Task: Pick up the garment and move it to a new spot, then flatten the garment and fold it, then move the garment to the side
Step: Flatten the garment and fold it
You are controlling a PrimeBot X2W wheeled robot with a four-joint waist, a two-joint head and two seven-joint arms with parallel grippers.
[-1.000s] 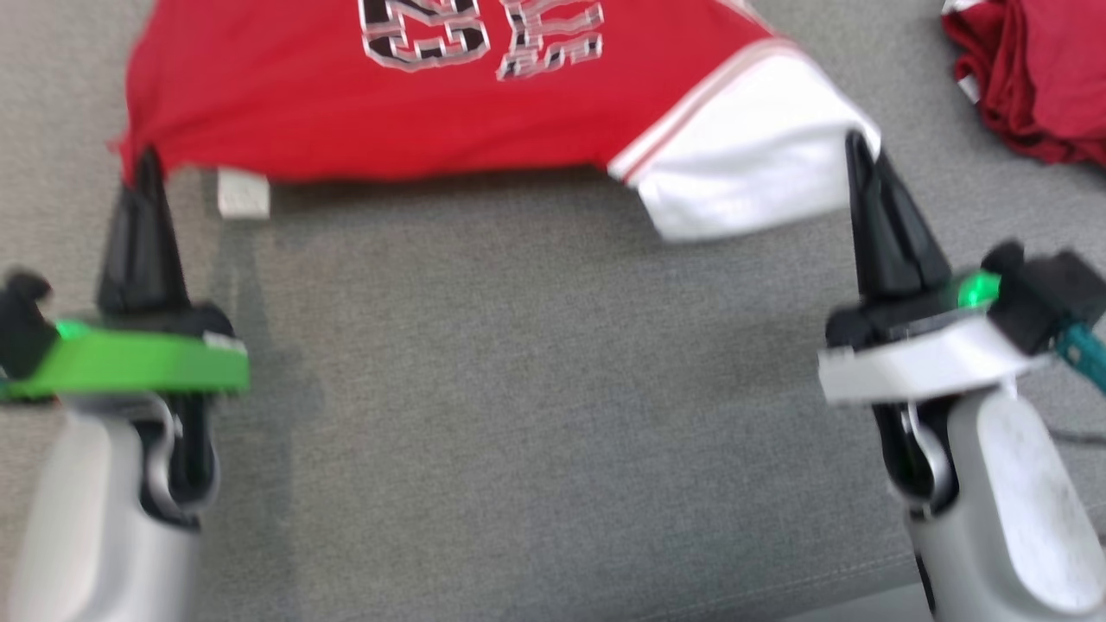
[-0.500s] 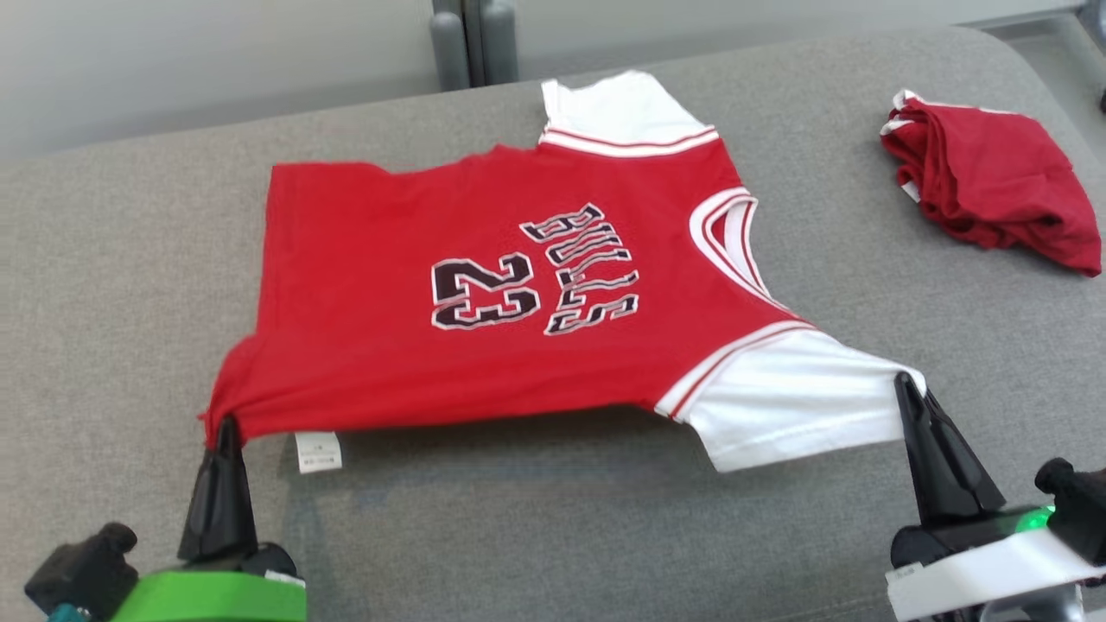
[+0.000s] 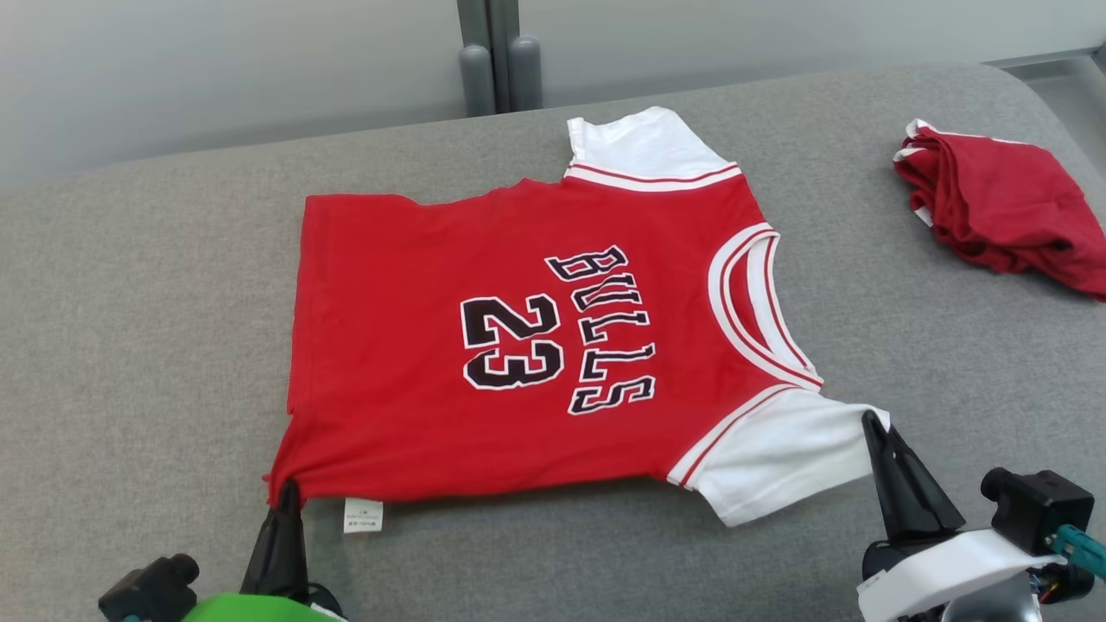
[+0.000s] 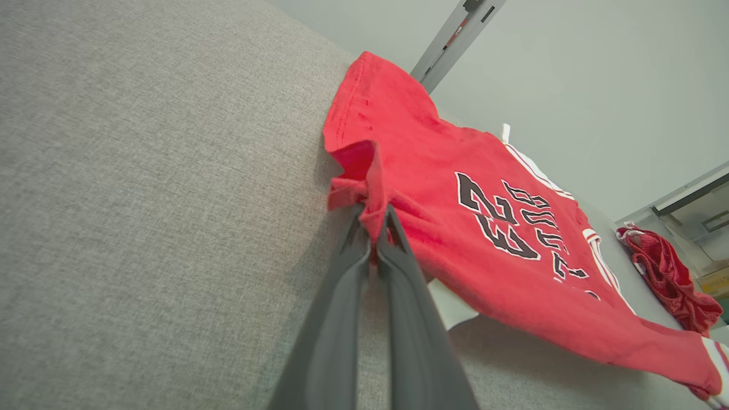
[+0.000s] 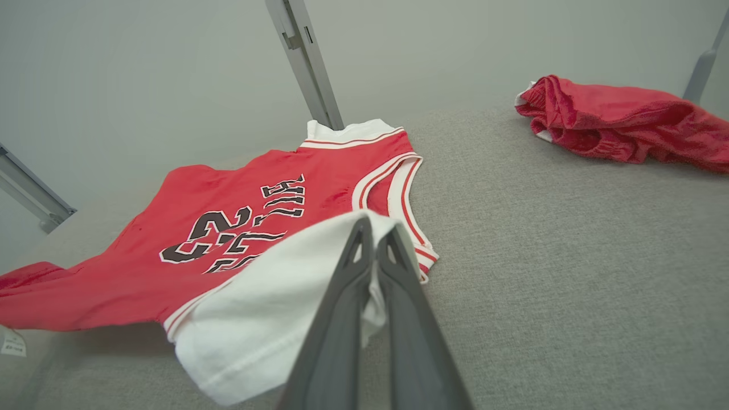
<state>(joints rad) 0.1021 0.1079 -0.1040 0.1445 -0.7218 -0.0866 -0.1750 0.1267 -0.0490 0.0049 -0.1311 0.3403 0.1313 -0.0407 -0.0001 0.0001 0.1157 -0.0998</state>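
**Red jersey** (image 3: 518, 345): spread print-side up near the middle of the grey padded table (image 3: 155, 345), collar toward the robot's right. Its near edge is raised slightly off the surface.

**Left gripper** (image 3: 287, 488): closed, pinching the near hem corner. The left wrist view shows the cloth bunched into a small fold there.

**Right gripper** (image 3: 871, 421): closed, pinching the outer edge of the near white sleeve (image 3: 778, 458).

**Care label** (image 3: 361, 513): hangs from the hem just beside the left gripper.

**Crumpled red cloth** (image 3: 1002, 207): a second item, lying well apart at the far right of the table.

**Handling (a judgement):** the jersey looks light, thin and limp. It sags between the two held points and will crease or drag rather than keep a shape. It seems neither fragile nor slippery on the woven surface, so friction may help in flattening. Holds are best taken at corners and seams (hem corners, sleeve edges, shoulders), in pairs and under light tension. A single pinch in mid-panel would only raise a tent. Both present pinches take in little cloth, so a sharp pull could slip them free.
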